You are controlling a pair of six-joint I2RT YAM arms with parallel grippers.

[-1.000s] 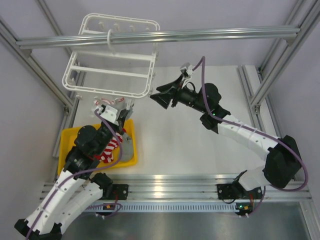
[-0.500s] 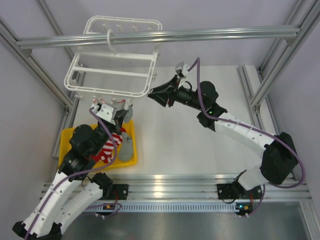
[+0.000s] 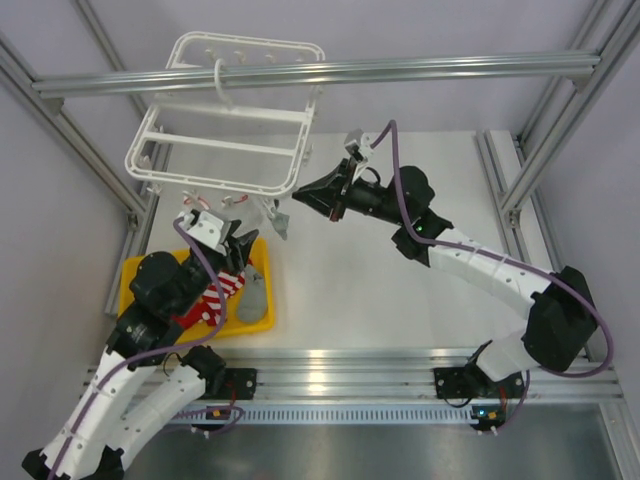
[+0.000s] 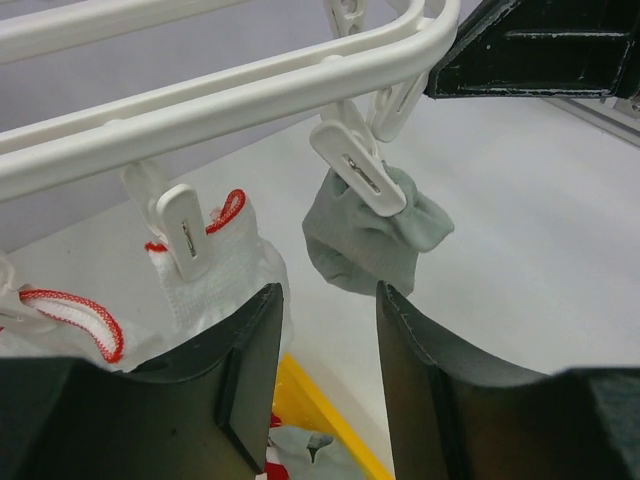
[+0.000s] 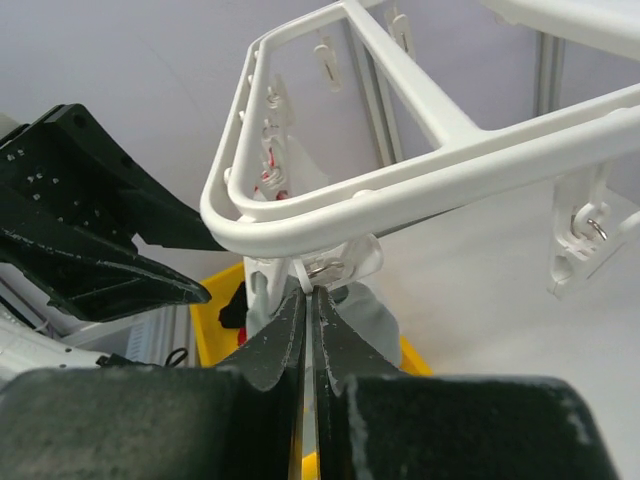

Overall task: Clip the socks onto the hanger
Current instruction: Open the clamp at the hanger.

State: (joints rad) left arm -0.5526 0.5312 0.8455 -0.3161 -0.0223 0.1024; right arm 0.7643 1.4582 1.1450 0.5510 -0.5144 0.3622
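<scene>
– Sock?
– The grey sock point(image 4: 370, 245) hangs clipped to the hanger point(image 4: 200, 110), just beyond my left pincer point(image 4: 325, 295), which is released, arm raised.
– Right?
– My right pincer point(image 5: 308, 300) is clenched on a clip point(image 5: 335, 268) at the hanger's corner, arm outstretched.

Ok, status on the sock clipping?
Left gripper open, empty; right gripper shut at hanger corner. Grey sock hanging from clip. Striped sock waiting in yellow tray. Nothing blocking.

From the right wrist the grey sock point(image 5: 366, 306) is mostly behind the pressed-together right gripper point(image 5: 308, 291), and I can't tell whether its tips pinch the clip point(image 5: 336, 266); from above, the left arm point(image 3: 150, 370) covers much of the yellow tray point(image 3: 262, 248)
</scene>
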